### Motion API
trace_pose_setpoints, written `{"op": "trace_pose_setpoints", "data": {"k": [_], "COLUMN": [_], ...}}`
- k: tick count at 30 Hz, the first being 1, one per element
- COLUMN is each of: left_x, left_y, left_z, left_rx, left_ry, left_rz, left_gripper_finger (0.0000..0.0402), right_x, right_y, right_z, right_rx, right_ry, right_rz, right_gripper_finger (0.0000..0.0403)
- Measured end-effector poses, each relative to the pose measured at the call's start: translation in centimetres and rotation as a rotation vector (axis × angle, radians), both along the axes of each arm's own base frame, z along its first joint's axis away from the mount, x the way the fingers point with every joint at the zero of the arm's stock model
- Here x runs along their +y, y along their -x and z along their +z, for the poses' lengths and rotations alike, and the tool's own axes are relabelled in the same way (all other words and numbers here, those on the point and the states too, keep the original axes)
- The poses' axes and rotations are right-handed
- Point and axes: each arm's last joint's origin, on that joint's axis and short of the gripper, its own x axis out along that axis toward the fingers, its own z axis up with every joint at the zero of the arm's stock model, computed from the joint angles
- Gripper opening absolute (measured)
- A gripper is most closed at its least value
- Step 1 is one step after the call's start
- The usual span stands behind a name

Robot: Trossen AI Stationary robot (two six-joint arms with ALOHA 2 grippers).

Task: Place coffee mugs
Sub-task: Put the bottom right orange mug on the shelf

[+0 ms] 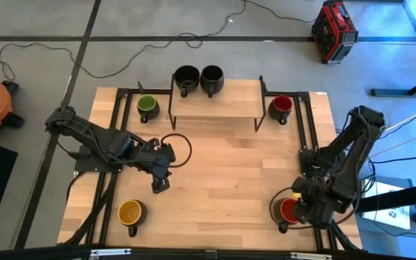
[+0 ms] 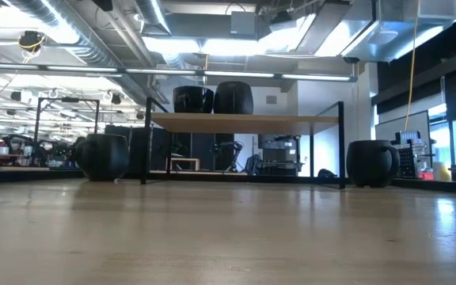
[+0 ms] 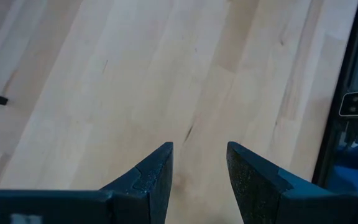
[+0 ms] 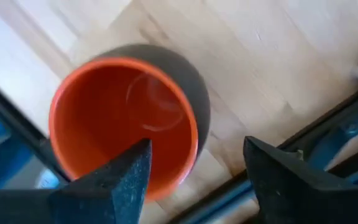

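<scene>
An orange-red-lined coffee mug (image 4: 126, 118) stands upright on the table at the near right (image 1: 287, 211). My right gripper (image 4: 196, 142) hangs open above it and points down. One finger (image 4: 124, 174) is over the mug's inside and the other (image 4: 278, 180) is outside its wall; neither is seen touching. My left gripper (image 3: 199, 149) is open over bare wood left of centre (image 1: 159, 182). A yellow-lined mug (image 1: 131, 213) stands near left. A green-lined mug (image 1: 147, 105) and a dark-red-lined mug (image 1: 281, 106) flank the shelf. Two black mugs (image 1: 186, 77) (image 1: 212, 77) stand on it.
A low wooden shelf (image 1: 215, 101) on black legs stands at the table's far middle. Black frame rails (image 1: 310, 123) run along the table's left and right sides. A cable loop (image 1: 181, 148) lies by the left arm. The middle of the table is bare wood.
</scene>
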Motion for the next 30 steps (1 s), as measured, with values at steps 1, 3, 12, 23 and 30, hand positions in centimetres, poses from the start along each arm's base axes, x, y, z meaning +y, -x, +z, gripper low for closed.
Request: {"op": "trace_pose_setpoints", "data": {"k": [1, 3, 12, 23, 30], "left_x": [0.0, 0.0, 0.0, 0.0, 0.0], "left_y": [0.0, 0.0, 0.0, 0.0, 0.0], "left_z": [0.0, 0.0, 0.0, 0.0, 0.0], "left_rx": [0.000, 0.000, 0.000, 0.004, 0.002], "left_ry": [0.000, 0.000, 0.004, -0.007, -0.028], "left_rz": [0.000, 0.000, 0.007, -0.010, -0.032], "left_gripper_finger": [0.0146, 0.0146, 0.0146, 0.0146, 0.0146], "right_x": [-0.1, -0.2, -0.3, -0.2, -0.3], "right_y": [0.0, 0.1, 0.1, 0.1, 0.0], "right_z": [-0.2, -0.7, -2.1, -3.0, -3.1], "right_rx": [0.002, 0.009, 0.011, -0.010, -0.042], "right_ry": [0.000, 0.006, -0.009, -0.034, -0.011], "right_rz": [-0.028, -0.077, -0.175, -0.198, -0.120], "right_gripper_finger": [0.0236, 0.0228, 0.0181, 0.0074, 0.0009]}}
